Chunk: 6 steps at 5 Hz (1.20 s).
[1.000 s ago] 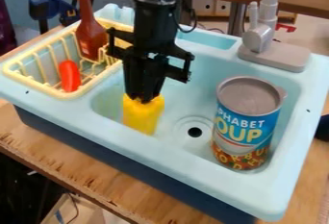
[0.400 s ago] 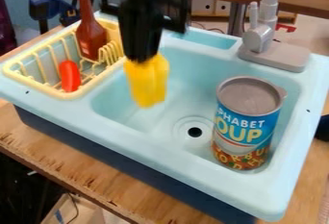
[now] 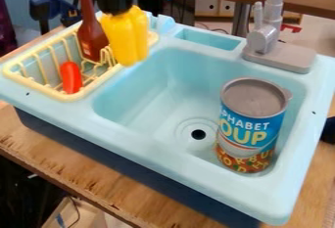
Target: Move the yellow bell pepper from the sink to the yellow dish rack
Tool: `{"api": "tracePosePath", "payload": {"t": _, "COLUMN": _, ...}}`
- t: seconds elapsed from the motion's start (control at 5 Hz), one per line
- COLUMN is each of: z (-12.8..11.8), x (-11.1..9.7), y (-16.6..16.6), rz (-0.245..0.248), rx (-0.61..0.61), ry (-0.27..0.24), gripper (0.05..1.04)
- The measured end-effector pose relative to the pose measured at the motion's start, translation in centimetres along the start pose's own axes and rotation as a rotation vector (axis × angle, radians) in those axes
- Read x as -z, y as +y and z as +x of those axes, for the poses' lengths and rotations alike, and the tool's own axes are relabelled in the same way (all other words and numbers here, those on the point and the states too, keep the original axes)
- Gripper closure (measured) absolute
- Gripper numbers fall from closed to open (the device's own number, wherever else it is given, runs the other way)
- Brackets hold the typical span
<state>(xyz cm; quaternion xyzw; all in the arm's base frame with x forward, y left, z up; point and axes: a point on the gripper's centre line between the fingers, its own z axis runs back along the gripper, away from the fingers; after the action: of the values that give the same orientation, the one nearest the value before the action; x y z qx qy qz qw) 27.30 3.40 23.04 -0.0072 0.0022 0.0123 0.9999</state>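
At the upper left, the black gripper [image 3: 118,11] is shut on the top of a yellow bell-pepper-shaped toy [image 3: 126,36]. The yellow toy hangs upright above the right side of the yellow drying rack [image 3: 67,96], just right of a dark red bottle [image 3: 92,35]. An orange-red toy [image 3: 71,77] lies inside the rack. A large soup can [image 3: 251,124] stands upright in the right part of the light blue sink [image 3: 140,95].
The grey faucet [image 3: 263,38] rises from the sink's back right corner. A blue clamp [image 3: 52,8] is behind the rack at the left. The sink sits on a wooden table [image 3: 85,173].
The gripper has lifted the yellow toy out of the sink basin and carried it up and to the left, to the rack's right side. The can, bottle and orange-red toy have stayed put.
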Motion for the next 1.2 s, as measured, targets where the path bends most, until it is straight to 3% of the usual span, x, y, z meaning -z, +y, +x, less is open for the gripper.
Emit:
{"api": "tracePosePath", "payload": {"t": 0.2, "z": 0.8, "x": -0.9, "y": 1.8, "rz": 0.003, "rx": -0.038, "ry": -0.036, "gripper": 0.976}}
{"api": "tracePosePath", "payload": {"t": 0.4, "z": 1.8, "x": -0.4, "y": 2.9, "rz": 0.027, "rx": -0.059, "ry": -0.037, "gripper": 0.975}}
{"api": "tracePosePath", "payload": {"t": 0.8, "z": 4.0, "x": 1.2, "y": 5.0, "rz": 0.044, "rx": -0.126, "ry": -0.033, "gripper": 0.975}}
{"api": "tracePosePath", "payload": {"t": 1.2, "z": 5.9, "x": 3.0, "y": 5.5, "rz": 0.025, "rx": -0.146, "ry": -0.024, "gripper": 0.976}}
